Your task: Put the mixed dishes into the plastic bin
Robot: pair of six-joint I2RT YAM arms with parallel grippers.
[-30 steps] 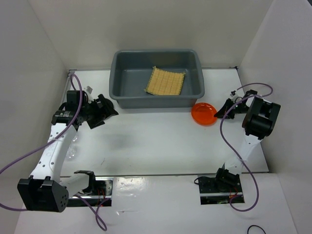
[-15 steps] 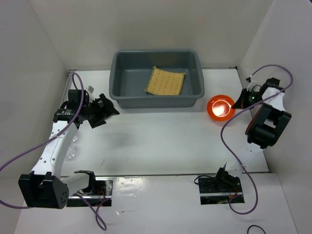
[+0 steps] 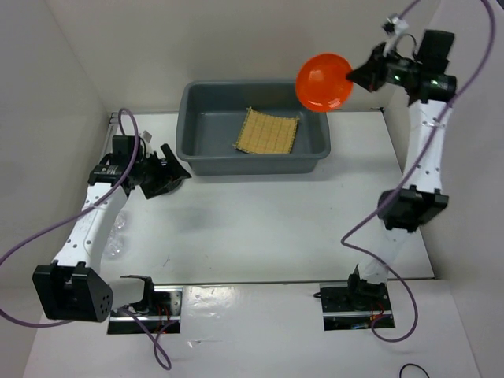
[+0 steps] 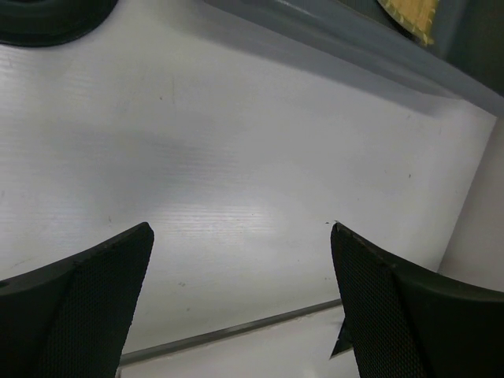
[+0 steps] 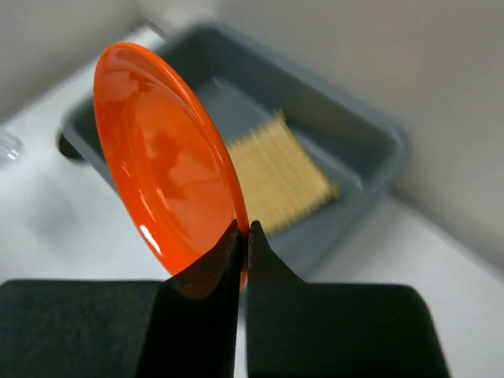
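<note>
The grey-blue plastic bin (image 3: 187, 118) stands at the back of the table with the square tan woven mat (image 3: 268, 131) lying inside. My right gripper (image 3: 358, 75) is shut on the rim of the round orange plate (image 3: 324, 81) and holds it tilted, high above the bin's right end. The right wrist view shows the plate (image 5: 161, 173) pinched at its edge by the gripper (image 5: 242, 228), with the bin (image 5: 378, 142) and mat (image 5: 276, 177) below. My left gripper (image 3: 168, 172) is open and empty, left of the bin, beside the black plate (image 4: 47, 20). A clear glass (image 3: 116, 236) lies near the left arm.
White walls close in the table on the left, back and right. The bin's front wall (image 4: 339, 35) runs across the top of the left wrist view, above bare white table. The table's front edge shows as a dark strip (image 4: 236, 331).
My right gripper has lifted the orange plate off the table right of the bin and carried it up and back, over the bin's right end. My left gripper has shifted slightly toward the bin.
</note>
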